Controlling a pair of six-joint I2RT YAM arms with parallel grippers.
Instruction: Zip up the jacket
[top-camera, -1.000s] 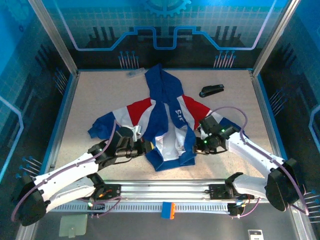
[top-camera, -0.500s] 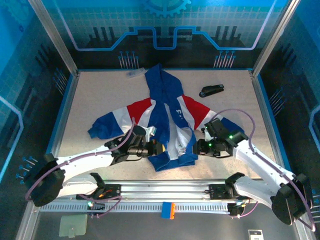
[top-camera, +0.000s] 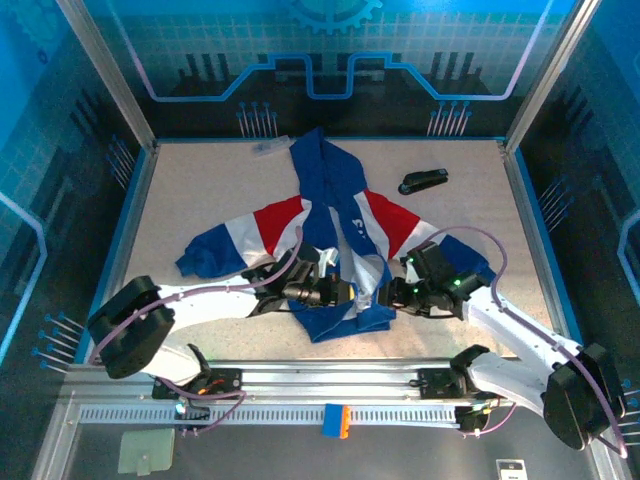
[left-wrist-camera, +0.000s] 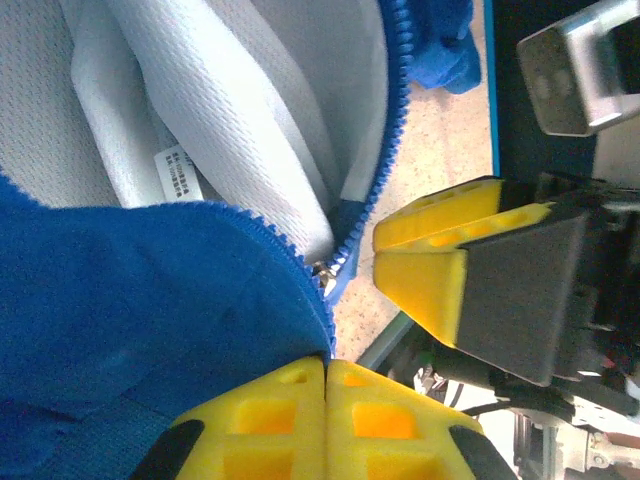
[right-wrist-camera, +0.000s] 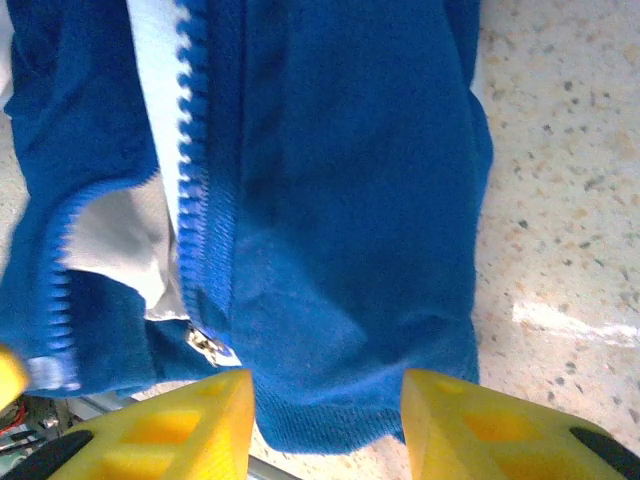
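Observation:
The blue jacket (top-camera: 322, 190) with red and white bands lies flat mid-table, its front open below and white lining showing. My left gripper (top-camera: 349, 292) reaches across the lower front. In the left wrist view it (left-wrist-camera: 326, 400) is shut on the blue zip edge of the jacket (left-wrist-camera: 130, 300), just below the metal slider (left-wrist-camera: 325, 268). My right gripper (top-camera: 386, 296) sits at the bottom right hem. In the right wrist view it (right-wrist-camera: 325, 420) stands open, with the jacket's (right-wrist-camera: 340, 200) hem between the fingertips (right-wrist-camera: 190, 425) and the slider (right-wrist-camera: 205, 345) to the left.
A black stapler-like object (top-camera: 423, 181) lies at the back right of the table. A small pale item (top-camera: 268, 147) rests by the back edge near the hood. A metal rail (top-camera: 330, 382) runs along the near edge, and blue enclosure walls stand on three sides.
My left arm has swung right across the jacket's lower front, carrying the left zip edge toward the right one. The right gripper has opened and barely moved at the hem.

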